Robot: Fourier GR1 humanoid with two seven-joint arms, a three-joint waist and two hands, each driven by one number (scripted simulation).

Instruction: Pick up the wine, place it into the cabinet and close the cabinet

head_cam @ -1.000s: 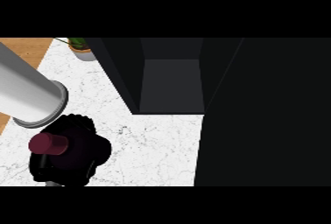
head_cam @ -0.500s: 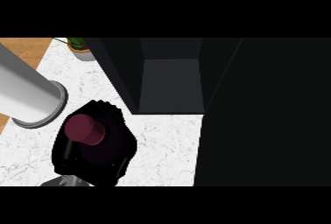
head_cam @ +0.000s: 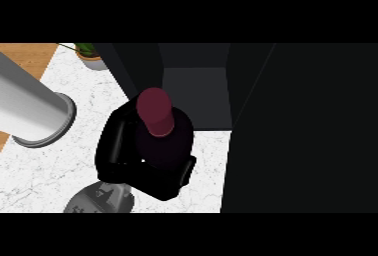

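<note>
The wine bottle (head_cam: 155, 112) is dark with a deep red cap and stands tilted, its cap pointing toward the cabinet. My left hand (head_cam: 117, 146) is shut on it, black fingers curled round its body and hiding most of the glass. The grey forearm (head_cam: 100, 200) enters from the lower edge. Bottle and hand hover just in front of the open cabinet (head_cam: 196, 95), at the left side of its dark opening. The cabinet's door (head_cam: 303, 125) stands open as a big dark panel at the right. My right hand does not show.
A tall grey cylinder (head_cam: 29, 110) stands at the left on the white marble counter (head_cam: 74, 160). A small potted plant (head_cam: 90, 54) sits at the back left, beside a wooden surface (head_cam: 26, 55).
My left hand has lifted the wine bottle and carried it up and to the right, from the counter's lower left to the cabinet's opening. The bottle looms larger now.
</note>
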